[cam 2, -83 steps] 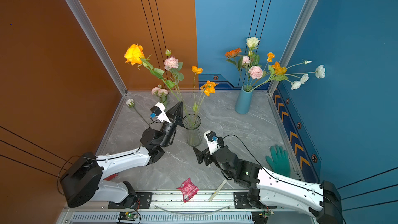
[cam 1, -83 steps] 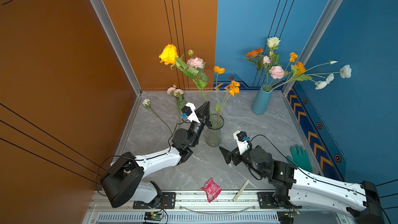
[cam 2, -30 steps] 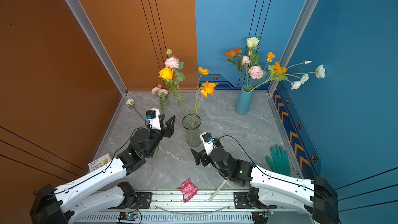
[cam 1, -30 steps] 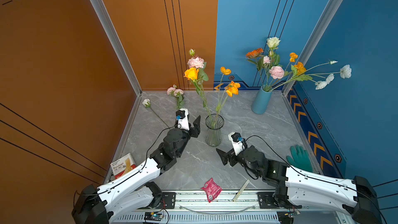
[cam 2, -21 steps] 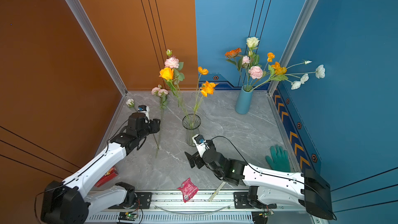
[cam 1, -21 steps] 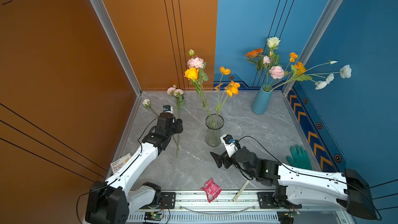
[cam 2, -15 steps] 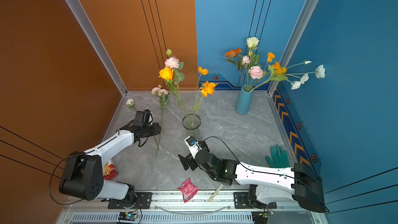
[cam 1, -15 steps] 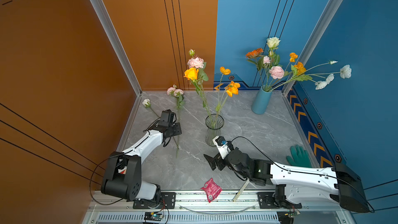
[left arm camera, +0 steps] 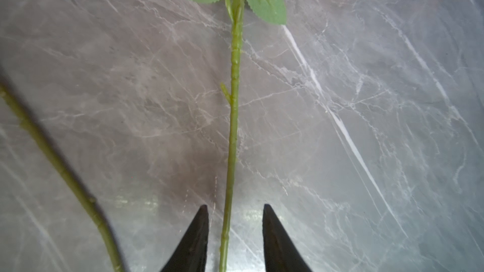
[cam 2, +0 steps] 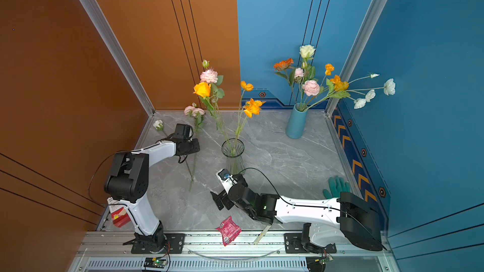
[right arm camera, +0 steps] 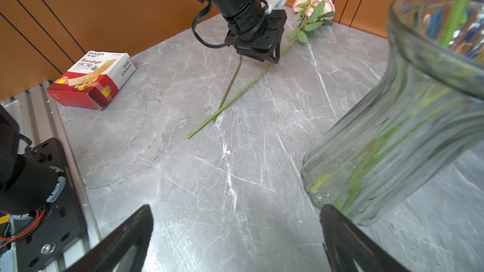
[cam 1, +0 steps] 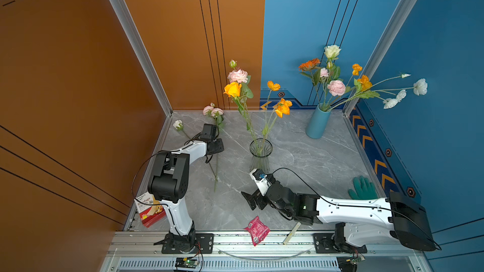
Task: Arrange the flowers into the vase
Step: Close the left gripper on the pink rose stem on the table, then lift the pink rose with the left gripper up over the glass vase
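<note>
Grey tabletop [cam 1: 301,158]: yellow bloom [cam 1: 232,89] now in vase [cam 1: 260,154], left hand [left arm camera: 234,206] has moved far-left, narrowing, not yet shut, around a pink flower [cam 1: 212,111] stem [left arm camera: 233,126]; right hand [right arm camera: 235,206] wide.

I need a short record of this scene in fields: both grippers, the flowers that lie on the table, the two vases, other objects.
left gripper: open, jaws either side of the pink flower stem, not yet closed
right gripper: open, empty, near the glass vase
lying on table: pink flower, white flower, stems crossed
glass vase: holds pink, yellow and orange flowers
blue vase: holds a mixed bunch
other: bandage box, pink packet, green glove
</note>
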Tool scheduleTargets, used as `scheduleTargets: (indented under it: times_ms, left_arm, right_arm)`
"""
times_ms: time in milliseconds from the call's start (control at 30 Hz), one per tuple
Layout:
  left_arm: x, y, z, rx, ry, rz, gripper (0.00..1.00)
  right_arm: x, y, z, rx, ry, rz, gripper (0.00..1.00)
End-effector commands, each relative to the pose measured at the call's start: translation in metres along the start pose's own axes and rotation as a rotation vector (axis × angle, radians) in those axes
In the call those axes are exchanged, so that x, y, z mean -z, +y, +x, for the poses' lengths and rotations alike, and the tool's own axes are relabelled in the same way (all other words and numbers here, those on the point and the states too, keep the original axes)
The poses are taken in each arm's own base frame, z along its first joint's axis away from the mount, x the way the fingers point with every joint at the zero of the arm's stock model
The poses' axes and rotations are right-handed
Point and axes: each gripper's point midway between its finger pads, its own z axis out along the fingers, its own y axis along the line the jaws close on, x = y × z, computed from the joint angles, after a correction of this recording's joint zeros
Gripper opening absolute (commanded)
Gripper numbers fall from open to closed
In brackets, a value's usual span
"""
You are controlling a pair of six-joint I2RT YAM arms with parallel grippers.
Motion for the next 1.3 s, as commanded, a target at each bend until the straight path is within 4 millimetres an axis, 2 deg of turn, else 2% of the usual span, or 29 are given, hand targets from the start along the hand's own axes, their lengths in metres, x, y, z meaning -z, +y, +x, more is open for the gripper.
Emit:
scheduleTargets:
  times_ms: [0, 100, 133, 233, 333, 433, 533, 667, 833, 900, 1100, 1267]
  left_arm:
    - [-0.007, 0.005, -0.006, 0.006, 0.000, -0.027, 0.34]
    - [-0.012, 0.005, -0.006, 0.015, 0.007, -0.031, 0.31]
    - [-0.014, 0.009, 0.002, 0.018, 0.047, -0.048, 0.31]
    - [-0.019, 0.009, 0.007, 0.023, 0.073, -0.050, 0.26]
    - [-0.022, 0.011, 0.011, 0.025, 0.080, -0.062, 0.12]
    - [-0.018, 0.009, 0.011, 0.027, 0.075, -0.058, 0.03]
    - [-0.006, 0.008, 0.005, 0.027, 0.049, -0.051, 0.00]
    - [0.024, 0.002, -0.005, 0.048, -0.010, -0.018, 0.00]
    - [0.076, -0.007, -0.023, 0.045, -0.132, 0.046, 0.00]
    - [0.100, -0.006, -0.029, 0.050, -0.189, 0.057, 0.00]
    - [0.160, 0.012, -0.030, 0.070, -0.335, 0.048, 0.00]
    - [0.206, 0.019, -0.032, 0.092, -0.466, 0.079, 0.00]
  right_arm:
    - [0.002, -0.003, -0.015, -0.024, -0.031, -0.014, 1.00]
    - [0.001, -0.008, -0.015, -0.031, -0.030, -0.012, 1.00]
    - [0.001, -0.011, -0.015, -0.034, -0.030, -0.009, 1.00]
    - [0.000, -0.012, -0.015, -0.037, -0.027, -0.013, 1.00]
    - [-0.001, -0.011, -0.015, -0.038, -0.030, -0.021, 1.00]
    - [-0.002, -0.010, -0.015, -0.038, -0.026, -0.028, 1.00]
    - [0.000, -0.009, -0.016, -0.039, -0.028, -0.033, 1.00]
    - [0.006, -0.011, -0.018, -0.041, -0.039, -0.022, 1.00]
    - [0.014, -0.013, -0.019, -0.048, -0.057, -0.008, 1.00]
    - [0.018, -0.014, -0.019, -0.048, -0.059, 0.000, 1.00]
    - [0.029, -0.020, -0.023, -0.061, -0.087, 0.017, 1.00]
    - [0.036, -0.023, -0.023, -0.068, -0.087, 0.028, 1.00]
